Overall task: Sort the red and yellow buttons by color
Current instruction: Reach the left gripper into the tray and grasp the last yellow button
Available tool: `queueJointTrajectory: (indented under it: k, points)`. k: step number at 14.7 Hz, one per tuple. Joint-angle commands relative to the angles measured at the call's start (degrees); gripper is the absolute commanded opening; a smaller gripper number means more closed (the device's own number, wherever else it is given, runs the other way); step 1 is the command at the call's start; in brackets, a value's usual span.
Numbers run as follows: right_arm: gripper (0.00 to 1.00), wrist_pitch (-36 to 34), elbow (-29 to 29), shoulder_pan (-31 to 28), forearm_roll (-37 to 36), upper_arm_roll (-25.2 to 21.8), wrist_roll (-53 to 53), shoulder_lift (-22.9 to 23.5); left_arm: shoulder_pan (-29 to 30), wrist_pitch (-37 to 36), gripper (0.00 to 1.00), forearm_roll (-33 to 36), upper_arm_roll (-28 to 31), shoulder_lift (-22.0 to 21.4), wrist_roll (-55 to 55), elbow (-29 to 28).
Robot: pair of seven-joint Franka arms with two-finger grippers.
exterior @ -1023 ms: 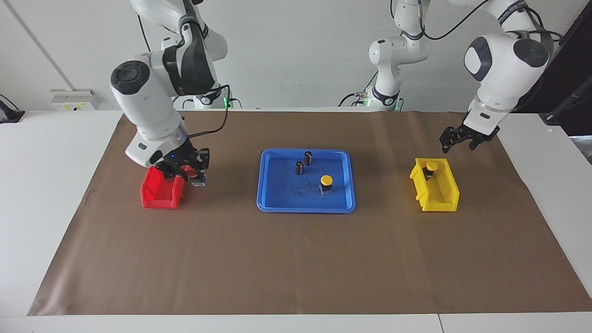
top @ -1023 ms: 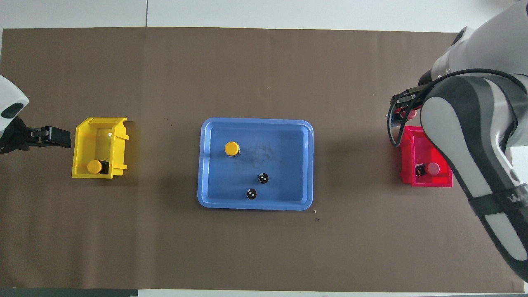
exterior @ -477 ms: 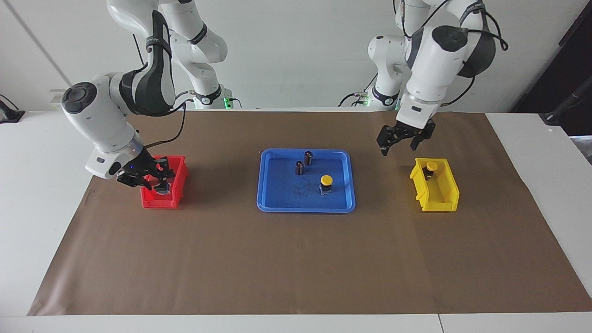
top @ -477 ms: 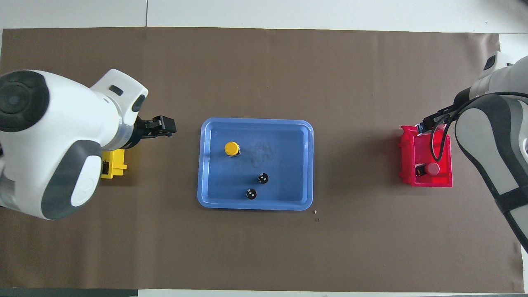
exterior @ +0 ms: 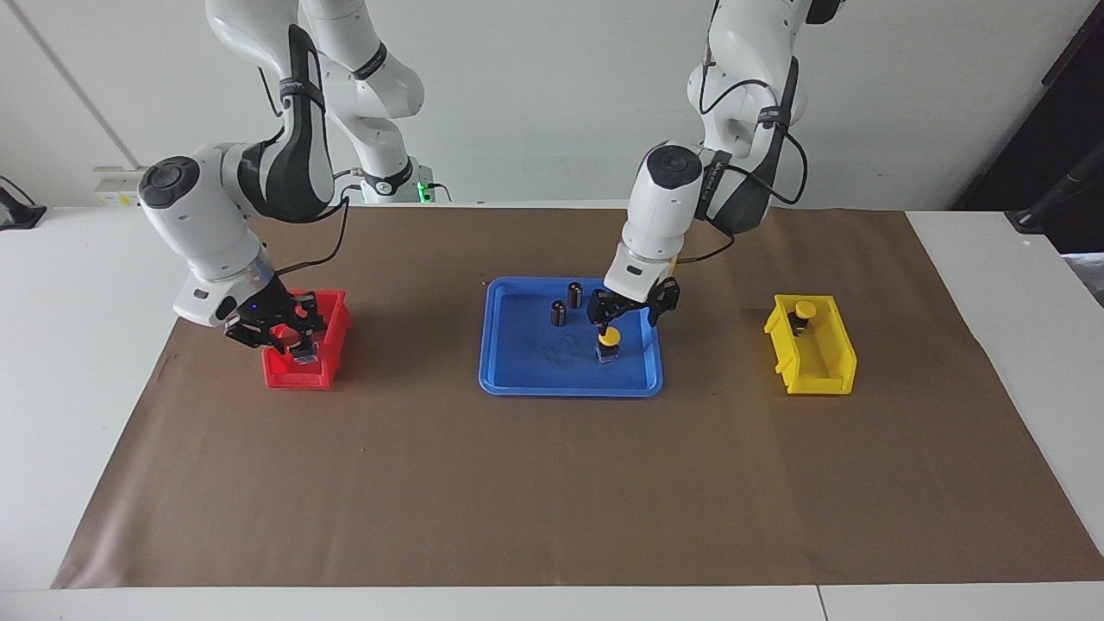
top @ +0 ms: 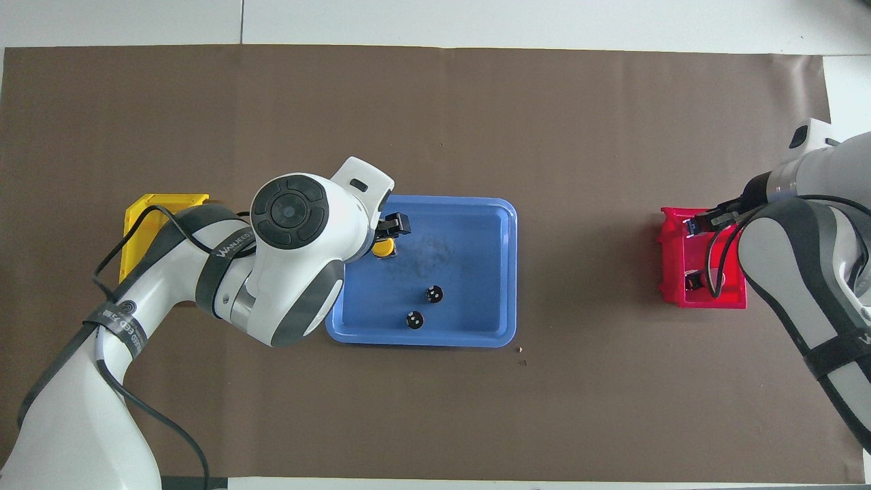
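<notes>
Left gripper (exterior: pixel 618 321) hangs directly over the yellow button (exterior: pixel 609 341) standing in the blue tray (exterior: pixel 517 379), fingers spread, not gripping. Right gripper (exterior: pixel 289 335) sits over the red bin (exterior: pixel 297 373); whether it holds anything cannot be told. A second yellow button (exterior: pixel 803 312) rests in the yellow bin (exterior: pixel 819 362). Two dark cylinders (exterior: pixel 566 304) stand in the tray, nearer the robots.

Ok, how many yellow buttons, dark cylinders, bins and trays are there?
Yellow buttons: 2
Dark cylinders: 2
Bins: 2
Trays: 1
Total: 7
</notes>
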Motion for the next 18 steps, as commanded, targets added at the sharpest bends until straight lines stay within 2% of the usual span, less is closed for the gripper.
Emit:
queueJointTrajectory:
  k: [1, 5, 8, 9, 10, 11, 12, 16, 18]
  points:
    - [0.14, 1.61, -3.61, -1.04, 0.03, 0.68, -1.46, -2.58, -1.88, 1.46, 1.00, -0.70, 1.10, 1.33, -1.87, 0.27]
    - [0.14, 7.75, -8.88, -1.83, 0.03, 0.68, -1.64, -3.46, -2.06, 2.43, 0.99, -0.62, 1.10, 1.69, -2.32, -1.39]
    - [0.14, 9.78, -10.73, -1.83, 0.03, 0.68, -1.46, -3.90, -2.15, 2.87, 0.97, -0.62, 1.10, 1.69, -2.49, -1.40]
    - [0.14, 10.66, -11.52, -1.75, 0.03, 0.68, -1.46, -4.08, -2.15, 2.87, 0.89, -0.62, 1.10, 1.69, -2.58, -1.40]
    - [0.14, 11.28, -11.96, -1.92, 0.03, 0.68, -1.46, -4.16, -2.15, 2.87, 0.55, -0.62, 1.10, 1.69, -3.37, -1.40]
    - [0.14, 12.33, -12.57, -1.92, 0.03, 0.68, -1.46, -4.08, -2.06, 2.96, 0.15, -0.70, 1.10, 1.69, -3.81, -1.49]
    - [0.14, 12.60, -12.93, -1.92, 0.03, 0.68, -1.55, -4.16, -1.97, 3.31, 0.04, -0.62, 1.10, 1.69, -3.55, -1.49]
    - [0.17, 12.87, -13.55, -2.01, 0.03, 0.68, -1.64, -4.34, -1.80, 1.39, 0.02, -0.70, 1.27, 1.78, -3.99, 0.17]
    - [0.17, 12.95, -13.72, -2.36, 0.03, 0.68, -1.64, -4.34, -1.19, -6.22, 0.02, -0.62, 1.28, 1.43, -3.73, 4.81]
